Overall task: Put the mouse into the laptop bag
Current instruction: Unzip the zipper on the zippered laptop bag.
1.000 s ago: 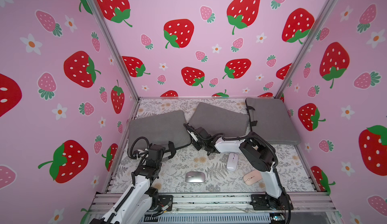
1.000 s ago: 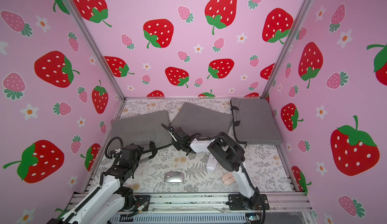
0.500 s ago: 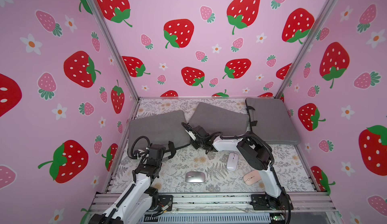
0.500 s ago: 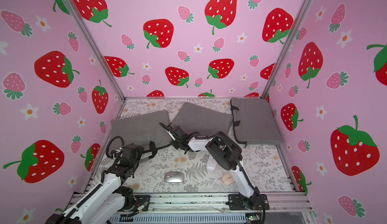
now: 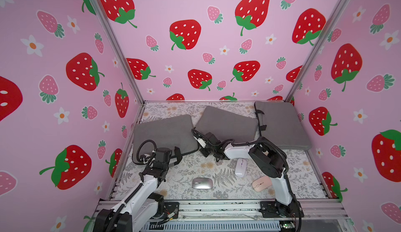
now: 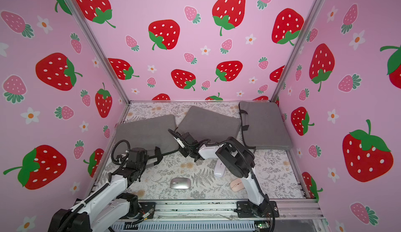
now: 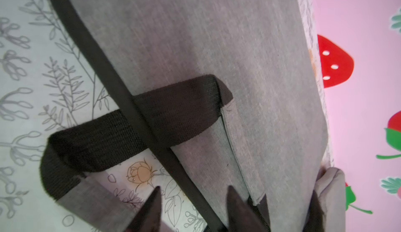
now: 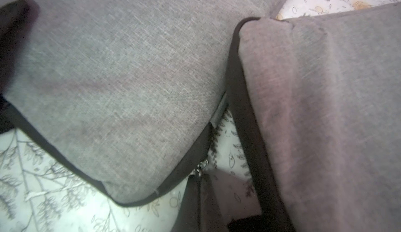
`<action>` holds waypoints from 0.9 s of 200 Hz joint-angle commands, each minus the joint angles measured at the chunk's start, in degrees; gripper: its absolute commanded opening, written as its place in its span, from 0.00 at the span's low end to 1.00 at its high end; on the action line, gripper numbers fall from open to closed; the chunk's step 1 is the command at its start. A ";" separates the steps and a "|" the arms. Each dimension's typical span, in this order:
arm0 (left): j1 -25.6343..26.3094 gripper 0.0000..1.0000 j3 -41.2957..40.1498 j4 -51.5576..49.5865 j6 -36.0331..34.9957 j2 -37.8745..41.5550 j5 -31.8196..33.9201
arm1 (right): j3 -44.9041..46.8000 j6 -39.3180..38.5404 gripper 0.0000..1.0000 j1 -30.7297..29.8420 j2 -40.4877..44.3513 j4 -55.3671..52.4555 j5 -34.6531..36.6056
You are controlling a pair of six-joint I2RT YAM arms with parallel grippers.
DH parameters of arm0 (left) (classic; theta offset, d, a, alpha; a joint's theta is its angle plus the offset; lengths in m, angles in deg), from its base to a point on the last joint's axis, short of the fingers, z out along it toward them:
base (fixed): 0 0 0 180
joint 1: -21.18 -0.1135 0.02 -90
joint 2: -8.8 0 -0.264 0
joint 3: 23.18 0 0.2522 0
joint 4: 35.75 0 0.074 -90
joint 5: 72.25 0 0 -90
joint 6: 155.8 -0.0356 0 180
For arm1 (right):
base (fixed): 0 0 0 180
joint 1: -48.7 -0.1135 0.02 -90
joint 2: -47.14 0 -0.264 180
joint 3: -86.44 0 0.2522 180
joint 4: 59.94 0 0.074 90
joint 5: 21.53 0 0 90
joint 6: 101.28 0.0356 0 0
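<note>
Three mice lie on the floral table: a silver mouse (image 5: pixel 201 183), a white mouse (image 5: pixel 240 167) and a pink mouse (image 5: pixel 261 183). None is held. The left grey laptop bag (image 5: pixel 165 133) lies flat, with black handle straps at its near edge. My right gripper (image 8: pixel 200 176) is shut on the metal zipper pull (image 8: pixel 201 169) at that bag's near right corner (image 5: pixel 202 151). My left gripper (image 7: pixel 192 200) is open at the bag's near edge (image 5: pixel 176 155). Its fingers straddle the dark zipper band (image 7: pixel 173 168) without touching it.
A second grey bag (image 5: pixel 227 124) lies tilted behind the right wrist, almost touching the left bag's corner. A third bag (image 5: pixel 280 124) fills the back right corner. Pink strawberry walls close in three sides. The aluminium rail (image 5: pixel 217 207) borders the front.
My right gripper has shut on the zipper pull and shifted slightly right. The left gripper's jaws have narrowed around the bag's near edge. The mice have not moved.
</note>
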State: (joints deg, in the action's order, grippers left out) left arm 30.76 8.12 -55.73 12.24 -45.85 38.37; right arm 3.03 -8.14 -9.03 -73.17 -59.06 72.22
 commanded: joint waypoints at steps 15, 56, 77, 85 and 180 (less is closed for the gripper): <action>-0.36 0.28 2.62 2.43 2.70 -4.53 0.66 | 2.17 -0.85 0.00 -0.54 1.28 -2.15 -1.73; -0.37 0.32 4.86 0.75 3.40 -9.10 0.38 | 2.90 -1.11 0.00 -0.78 2.21 -2.09 -1.81; -0.47 0.47 4.72 0.77 4.47 -10.61 0.48 | 3.11 -1.28 0.00 -1.04 2.50 -2.06 -1.88; -0.46 0.52 4.70 0.94 4.84 -11.20 0.47 | 3.17 -1.44 0.00 -1.15 2.66 -2.17 -1.90; -2.37 0.60 4.65 2.05 8.56 -17.37 -0.72 | 4.35 -2.16 0.00 -2.18 3.60 -1.59 -2.12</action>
State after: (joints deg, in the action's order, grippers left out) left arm 29.14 14.02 -52.82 18.54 -60.69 37.39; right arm 5.76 -8.63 -10.28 -71.42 -58.17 71.02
